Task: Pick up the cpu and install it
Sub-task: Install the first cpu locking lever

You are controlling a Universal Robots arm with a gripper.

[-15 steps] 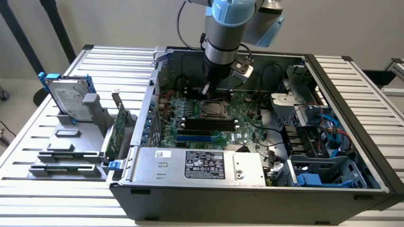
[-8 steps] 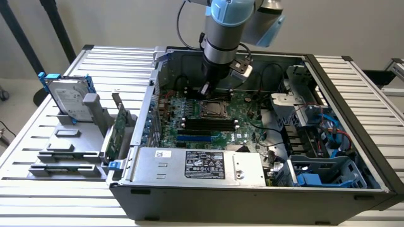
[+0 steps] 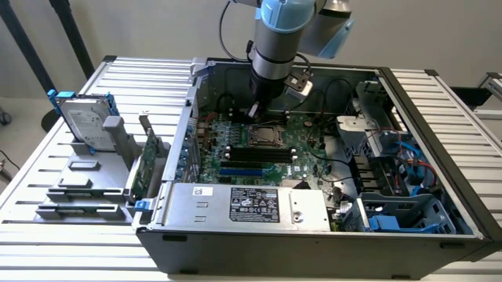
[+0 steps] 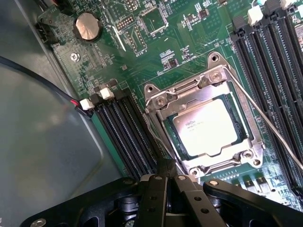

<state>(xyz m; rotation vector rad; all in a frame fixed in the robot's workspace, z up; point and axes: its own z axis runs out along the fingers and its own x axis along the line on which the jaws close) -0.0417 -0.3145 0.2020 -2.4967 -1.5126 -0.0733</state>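
cpu is seated in the socket frame, lid up, with the frame plate down over its edges, likely to hold it flat. gripper is clenched with nothing between its fingers. The tips are at the frame's near corner and the cpu lies just beyond them, apart.

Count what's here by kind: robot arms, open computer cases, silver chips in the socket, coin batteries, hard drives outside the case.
Robot arm: 1
Computer case: 1
cpu in the socket: 1
Coin battery: 1
Hard drive outside the case: 1
Total: 5
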